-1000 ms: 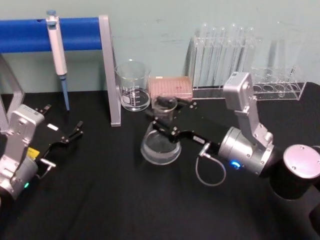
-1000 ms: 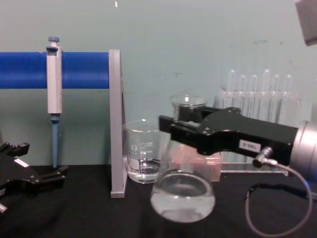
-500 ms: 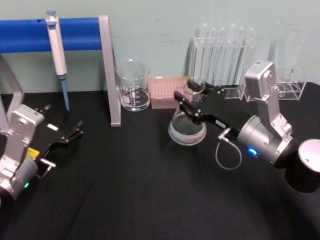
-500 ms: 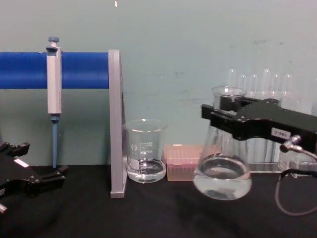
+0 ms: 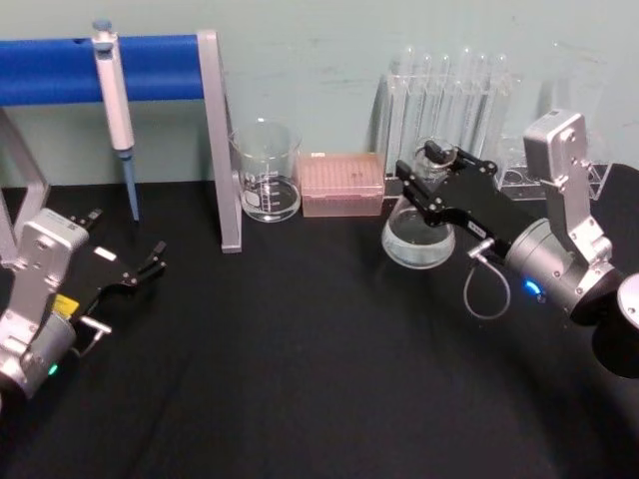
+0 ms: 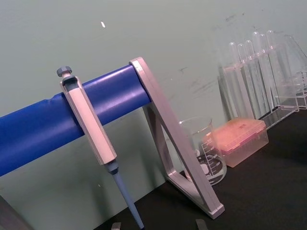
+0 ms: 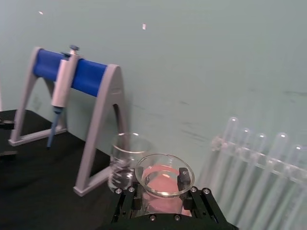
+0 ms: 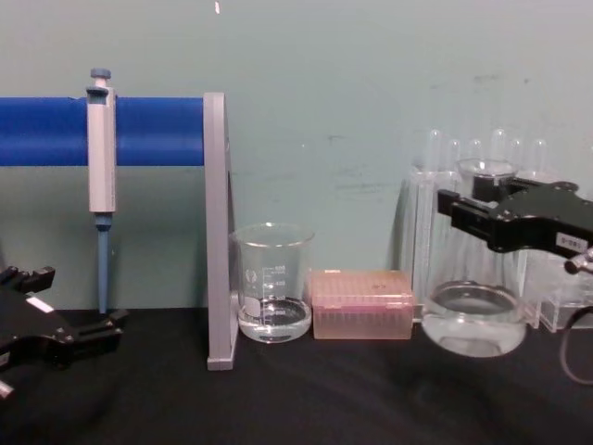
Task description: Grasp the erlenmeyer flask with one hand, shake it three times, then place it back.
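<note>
Right hand (image 5: 435, 166) clamped around flask (image 8: 474, 324) neck; flask upright, clear liquid in base, just right of pink box (image 8: 361, 304). Left hand (image 5: 143, 265) parked well left of box.

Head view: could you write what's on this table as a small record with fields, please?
Flask: erlenmeyer flask, some clear liquid inside, in front of the test tube rack
Holder: right hand, shut on the flask's neck
Other hand: left hand, open, low at the left, holding nothing
Neighbours: beaker and pink box, side by side near the back wall
Stand: blue stand with a pipette hanging on it
Contact: the flask's base is clear of the table
</note>
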Controlling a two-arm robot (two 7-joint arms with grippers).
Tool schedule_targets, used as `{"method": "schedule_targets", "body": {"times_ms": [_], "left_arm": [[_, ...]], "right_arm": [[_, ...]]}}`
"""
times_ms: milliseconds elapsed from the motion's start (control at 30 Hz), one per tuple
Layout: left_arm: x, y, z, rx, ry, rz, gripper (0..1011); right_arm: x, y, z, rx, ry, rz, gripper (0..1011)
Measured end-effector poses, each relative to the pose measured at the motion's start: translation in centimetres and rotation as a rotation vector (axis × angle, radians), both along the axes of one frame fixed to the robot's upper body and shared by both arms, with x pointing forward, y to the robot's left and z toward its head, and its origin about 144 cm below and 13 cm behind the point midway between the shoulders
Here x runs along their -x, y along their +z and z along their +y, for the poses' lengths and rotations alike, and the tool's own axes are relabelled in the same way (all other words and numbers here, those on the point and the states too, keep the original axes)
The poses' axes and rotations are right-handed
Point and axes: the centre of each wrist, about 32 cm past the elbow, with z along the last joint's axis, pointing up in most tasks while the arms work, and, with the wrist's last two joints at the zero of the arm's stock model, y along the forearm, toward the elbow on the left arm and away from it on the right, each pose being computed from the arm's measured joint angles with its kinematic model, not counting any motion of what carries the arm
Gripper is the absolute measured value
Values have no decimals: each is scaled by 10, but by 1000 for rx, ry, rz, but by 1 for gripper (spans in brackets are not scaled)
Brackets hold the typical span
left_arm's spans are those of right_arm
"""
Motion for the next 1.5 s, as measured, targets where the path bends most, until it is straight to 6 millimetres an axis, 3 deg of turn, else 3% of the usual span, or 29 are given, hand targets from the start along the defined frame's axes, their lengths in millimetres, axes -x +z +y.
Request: {"method": "schedule_targets", "body": {"times_ms": [733,1500], "left_arm": [[0,0,0,0,0,0,1001],[0,0,0,0,0,0,1001]], "right_arm": [[-3,-2,-8,4,-78,5,451],[7,5,24,-70,134,34,452]]}}
